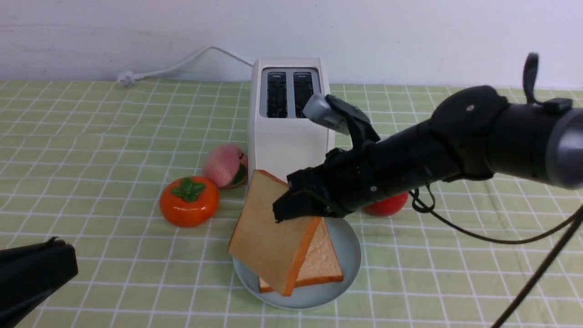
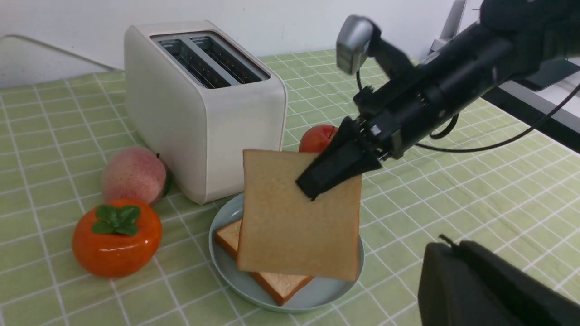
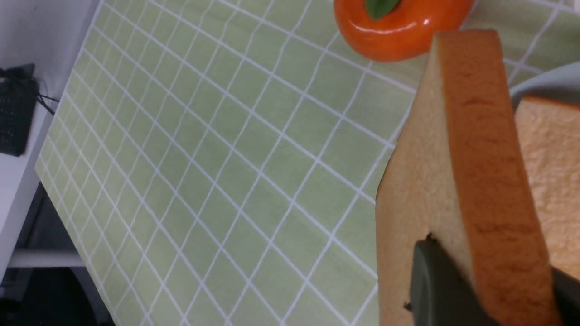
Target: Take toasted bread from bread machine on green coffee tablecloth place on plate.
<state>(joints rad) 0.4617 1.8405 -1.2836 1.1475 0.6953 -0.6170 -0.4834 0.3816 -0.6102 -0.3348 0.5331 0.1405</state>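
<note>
Bench wears green coffee tablecloth (image 1: 91,136). We see right pincer (image 1: 295,202) clamped on tilted toasted bread (image 1: 268,237) over plate (image 1: 351,255), other slice (image 1: 324,266) lying there; left pincer (image 1: 57,262) closed, idle. Released this steep, we reckon it drops onto the other slice.

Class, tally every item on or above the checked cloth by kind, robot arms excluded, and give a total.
Bread slices: 2, held slice, flat slice
Toaster: 1
Plate: 1
Fruits: 3, peach, persimmon, apple
Total: 7
</note>
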